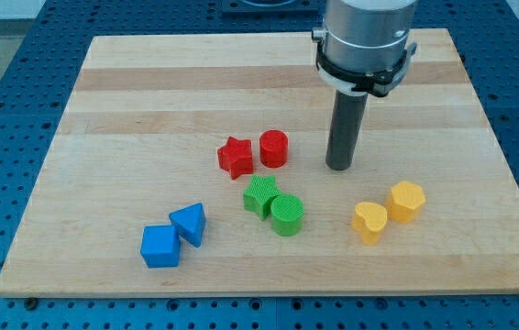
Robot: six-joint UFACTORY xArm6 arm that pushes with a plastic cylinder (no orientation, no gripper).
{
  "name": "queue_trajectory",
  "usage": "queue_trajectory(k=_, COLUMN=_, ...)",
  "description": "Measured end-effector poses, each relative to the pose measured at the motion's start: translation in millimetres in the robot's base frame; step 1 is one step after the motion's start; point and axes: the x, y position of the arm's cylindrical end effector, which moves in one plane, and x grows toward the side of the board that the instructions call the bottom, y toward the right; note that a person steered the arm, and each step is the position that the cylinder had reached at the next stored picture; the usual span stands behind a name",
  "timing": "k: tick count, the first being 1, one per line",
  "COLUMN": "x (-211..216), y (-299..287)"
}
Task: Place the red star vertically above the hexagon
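Note:
The red star (235, 157) lies near the middle of the wooden board (149, 92), touching or almost touching a red cylinder (274, 148) on its right. The yellow hexagon (406, 202) lies at the view's lower right, next to a yellow heart (369, 223). My tip (338, 167) rests on the board to the right of the red cylinder, about a block's width from it, and up and to the left of the yellow hexagon. It touches no block.
A green star-like block (261, 196) and a green cylinder (287, 215) lie just below the red pair. A blue cube (160, 246) and a blue triangular block (189, 224) lie at the lower left. Blue perforated table surrounds the board.

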Motion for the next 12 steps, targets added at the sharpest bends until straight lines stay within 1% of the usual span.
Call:
queue_trajectory(k=2, x=-1, y=-80)
queue_trajectory(k=3, x=0, y=-85)
queue_trajectory(k=4, x=3, y=-72)
queue_trajectory(k=5, x=6, y=-73)
queue_trajectory(k=9, x=24, y=-230)
queue_trajectory(k=10, x=17, y=-236)
queue_trajectory(k=11, x=14, y=-227)
queue_trajectory(k=12, x=-2, y=-218)
